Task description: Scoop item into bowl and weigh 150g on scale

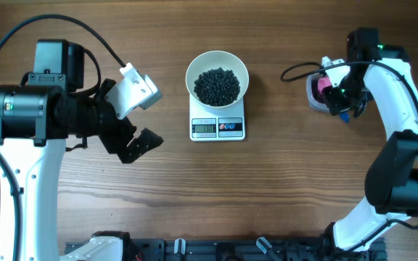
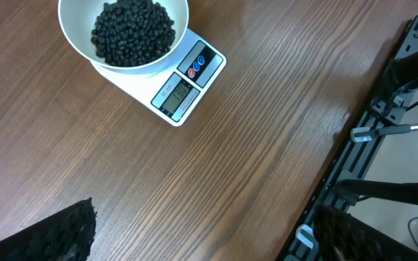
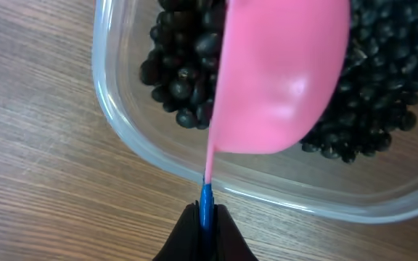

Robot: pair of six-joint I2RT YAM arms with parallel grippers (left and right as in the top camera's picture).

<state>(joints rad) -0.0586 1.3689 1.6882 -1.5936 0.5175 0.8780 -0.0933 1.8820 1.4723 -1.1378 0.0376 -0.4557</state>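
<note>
The white bowl [image 1: 217,67] stands on the white scale [image 1: 218,127] at the table's middle back and holds a heap of the black item [image 1: 218,85]. In the left wrist view the bowl [image 2: 71,29], its item [image 2: 133,30] and the scale [image 2: 187,83] sit at the top left. My left gripper [image 1: 145,119] [image 2: 209,243] hangs open and holds nothing, left of the scale. My right gripper [image 3: 206,217] [image 1: 337,98] is shut on the blue handle [image 3: 206,199] of a pink scoop [image 3: 281,72]. The scoop's bowl is over more of the item [image 3: 383,109] in a clear tub [image 3: 144,156].
The clear tub [image 1: 313,98] stands at the back right, apart from the scale. A black rail with clamps [image 2: 383,130] runs along the table's front edge. Bare wood [image 1: 267,181] lies in front of the scale.
</note>
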